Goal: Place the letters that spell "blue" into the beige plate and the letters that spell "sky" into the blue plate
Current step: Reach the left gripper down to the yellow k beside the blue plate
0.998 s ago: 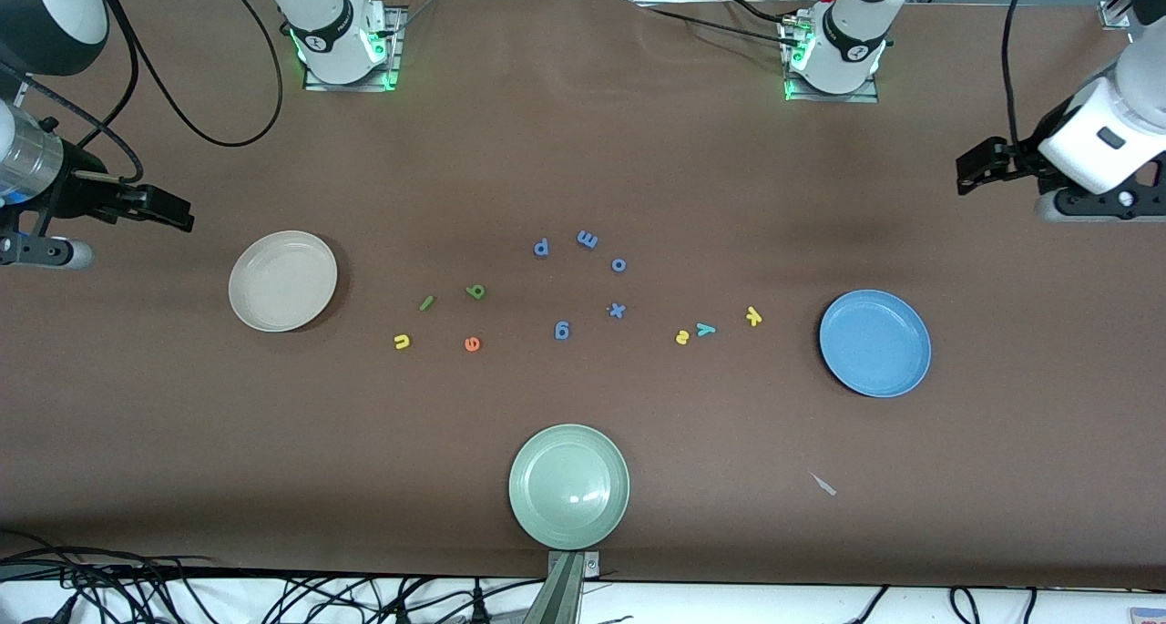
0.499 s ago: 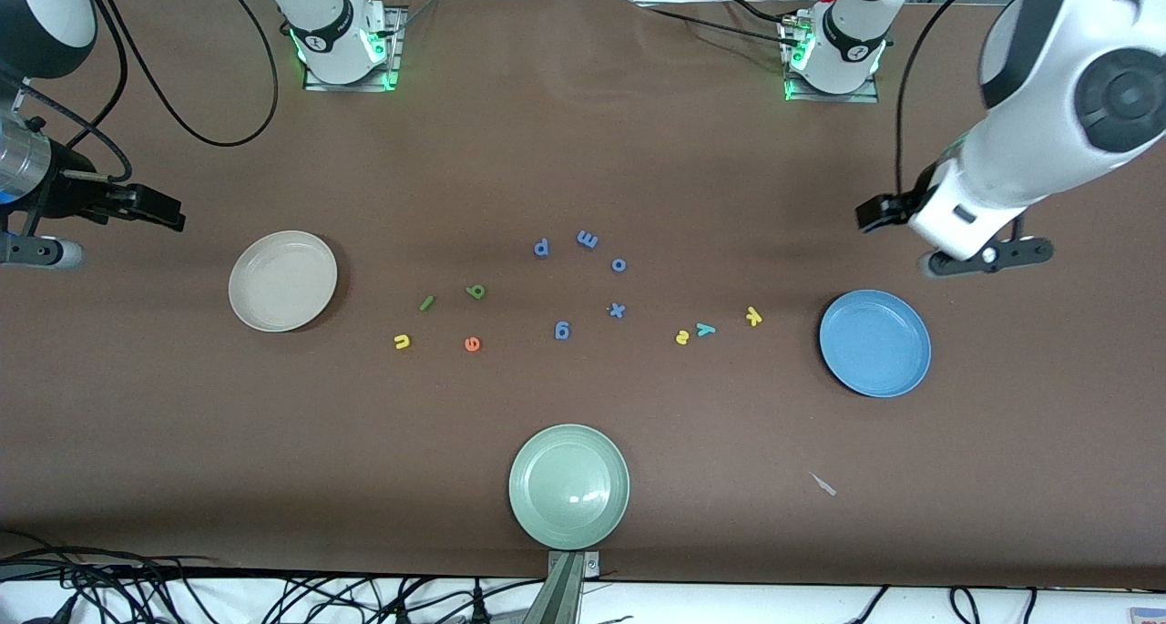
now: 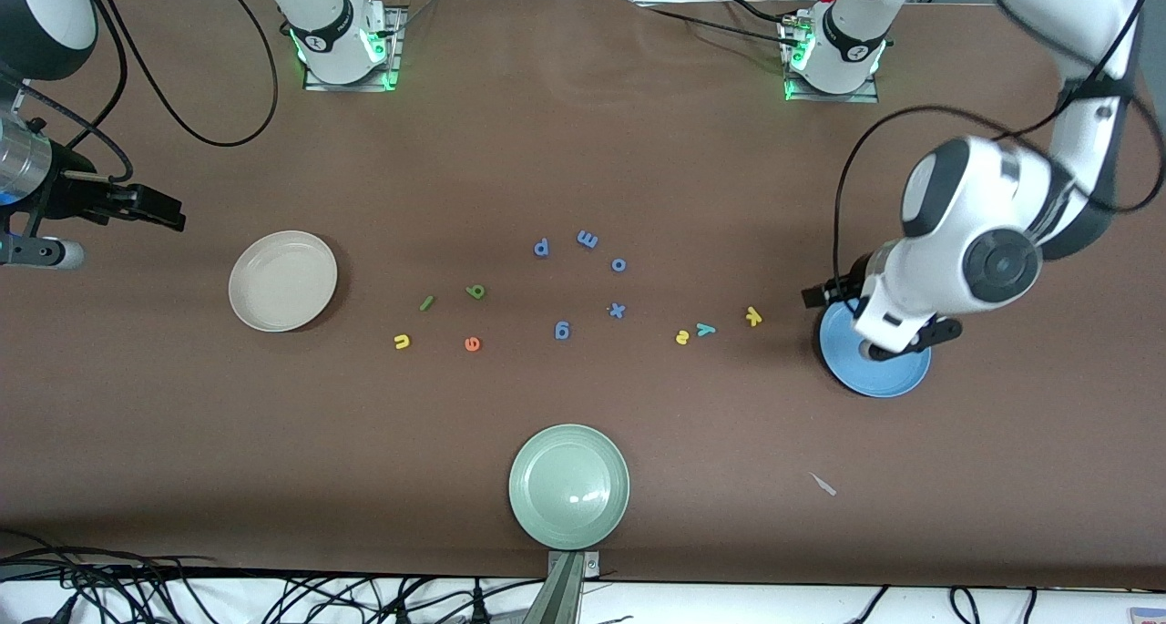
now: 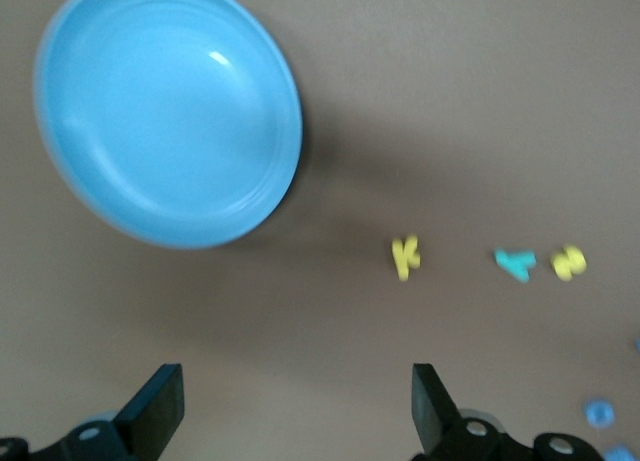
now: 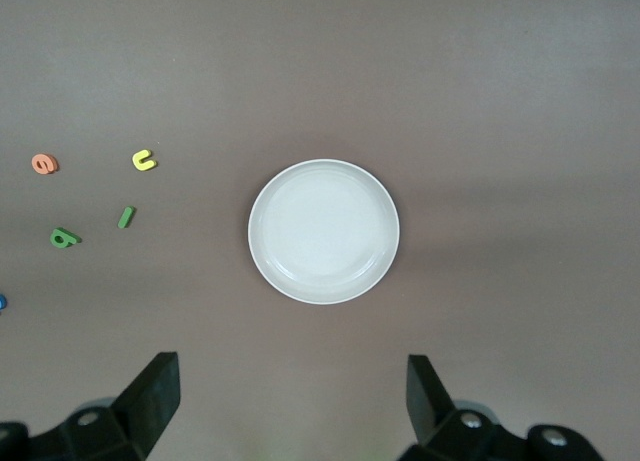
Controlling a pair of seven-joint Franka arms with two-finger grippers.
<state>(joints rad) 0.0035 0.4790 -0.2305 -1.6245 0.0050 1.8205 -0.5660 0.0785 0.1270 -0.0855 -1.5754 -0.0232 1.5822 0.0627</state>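
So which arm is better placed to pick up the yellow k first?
Probably the left. Its end effector, open, hangs over the table by the blue plate, with the yellow k close beside that plate. The right end effector, open, waits near the beige plate.

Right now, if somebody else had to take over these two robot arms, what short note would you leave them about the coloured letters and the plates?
Left gripper: open, empty, up over the round light blue plate.
Right gripper: open, empty, waiting at the right arm's end of the table, by the round cream-beige plate.
Done: nothing; both plates hold no letters.
On the cloth near the beige plate: light green b, dark green l, yellow u, orange e.
Near the blue plate: yellow s, teal y, yellow k.
Left: b, l, u, e into beige; s, k, y into blue.
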